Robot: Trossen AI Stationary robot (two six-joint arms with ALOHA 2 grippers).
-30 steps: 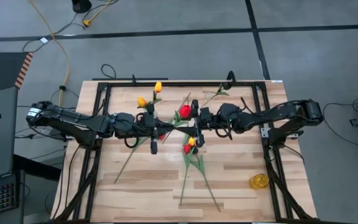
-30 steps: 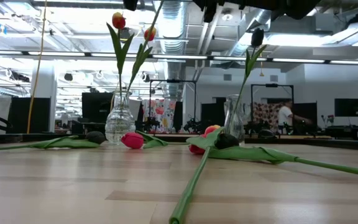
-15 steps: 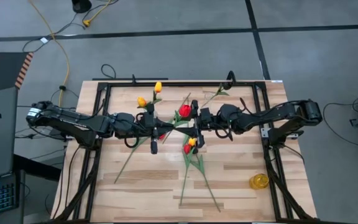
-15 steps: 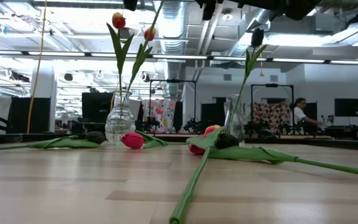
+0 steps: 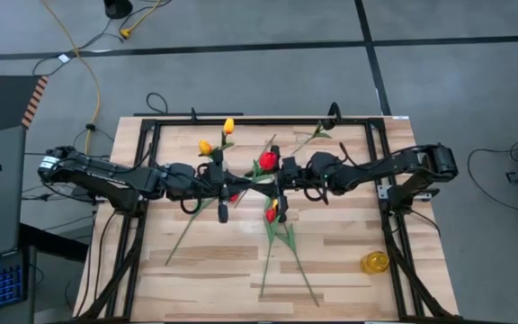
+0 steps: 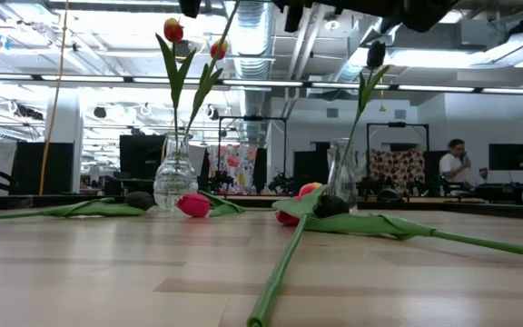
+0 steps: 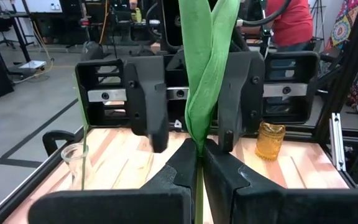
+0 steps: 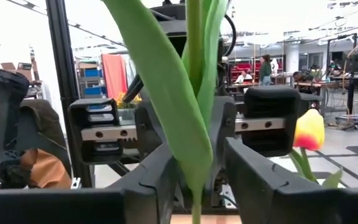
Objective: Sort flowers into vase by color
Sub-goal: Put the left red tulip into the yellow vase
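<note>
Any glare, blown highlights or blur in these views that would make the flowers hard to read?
Low view: bright ceiling lights behind the glass vase wash out the background, though the vase's yellow-red buds stay readable. Right wrist view: the sky-bright background is blown out and the close green leaf is soft. Left wrist view and high view: evenly lit, no glare.

Two clear vases [image 6: 173, 173], one amber cup [image 5: 375, 261], and about nine tulips [image 5: 267, 161].
</note>
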